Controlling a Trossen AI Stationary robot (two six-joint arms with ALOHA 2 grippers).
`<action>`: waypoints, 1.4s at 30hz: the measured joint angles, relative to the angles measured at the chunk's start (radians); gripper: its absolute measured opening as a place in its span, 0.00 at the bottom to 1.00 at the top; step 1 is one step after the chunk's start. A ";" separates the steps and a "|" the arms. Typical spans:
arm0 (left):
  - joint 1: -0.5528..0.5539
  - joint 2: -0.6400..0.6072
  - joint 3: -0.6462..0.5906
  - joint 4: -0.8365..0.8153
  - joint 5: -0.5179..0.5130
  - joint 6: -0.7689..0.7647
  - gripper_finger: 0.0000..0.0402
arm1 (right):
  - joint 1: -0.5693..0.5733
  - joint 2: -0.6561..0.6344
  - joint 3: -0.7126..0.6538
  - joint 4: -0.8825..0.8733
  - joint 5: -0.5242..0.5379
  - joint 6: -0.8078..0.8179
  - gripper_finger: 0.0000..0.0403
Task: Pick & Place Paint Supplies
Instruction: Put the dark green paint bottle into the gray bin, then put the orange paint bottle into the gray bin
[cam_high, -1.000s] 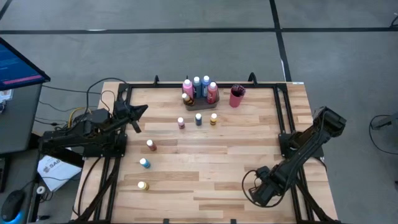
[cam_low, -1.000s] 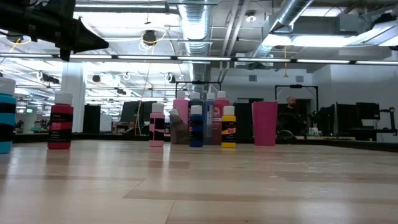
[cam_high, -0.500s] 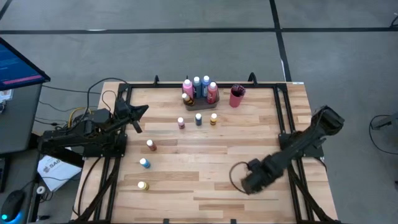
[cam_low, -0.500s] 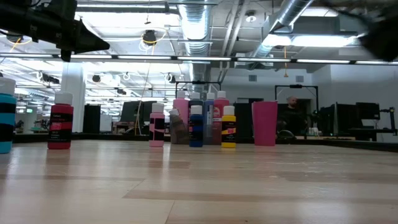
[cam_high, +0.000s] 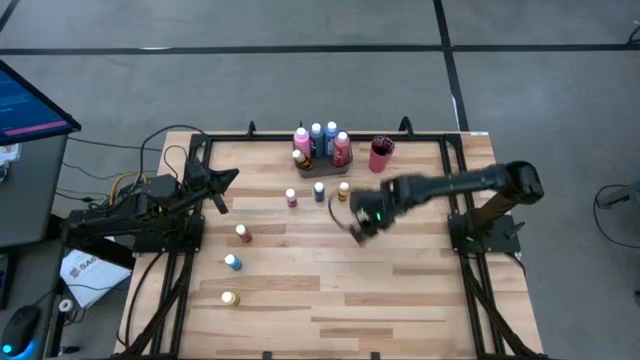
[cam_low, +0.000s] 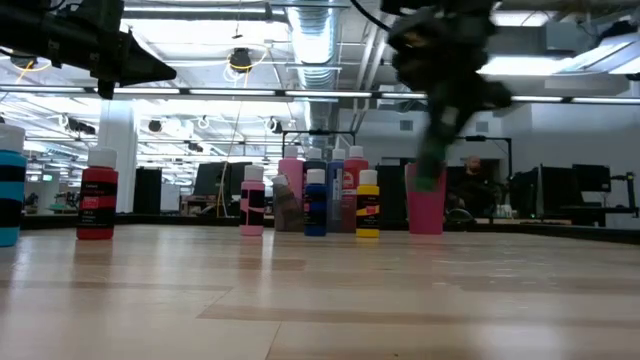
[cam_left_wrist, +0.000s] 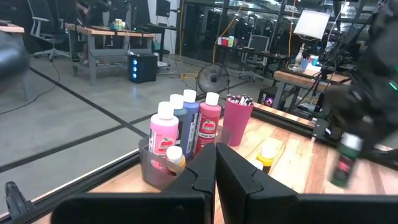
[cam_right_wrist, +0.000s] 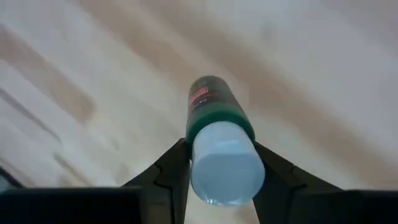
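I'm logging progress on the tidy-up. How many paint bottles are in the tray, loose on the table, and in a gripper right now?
Tray bottles, in the grey tray: 5
Loose bottles, standing on the table: 6
Green bottle, held in the right gripper: 1
Total: 12 bottles

We see bare table (cam_high: 330, 290) across the near right half, open to any claw. At the far middle the grey tray (cam_high: 318, 165) of bottles and the red cup (cam_high: 379, 156) block the edge. Three bottles (cam_high: 318, 192) stand in a row just nearer; three more (cam_high: 232, 262) are strung along the left side.
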 joint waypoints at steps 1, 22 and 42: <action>0.000 0.000 0.000 0.000 0.000 0.000 0.01 | -0.036 0.001 0.030 -0.001 0.016 -0.036 0.31; 0.000 0.000 0.000 0.000 0.000 0.000 0.01 | -0.367 0.061 0.239 0.247 0.128 -0.322 0.02; 0.000 0.002 0.000 0.000 0.000 -0.001 0.01 | -0.287 0.139 0.238 0.021 0.137 -0.486 0.41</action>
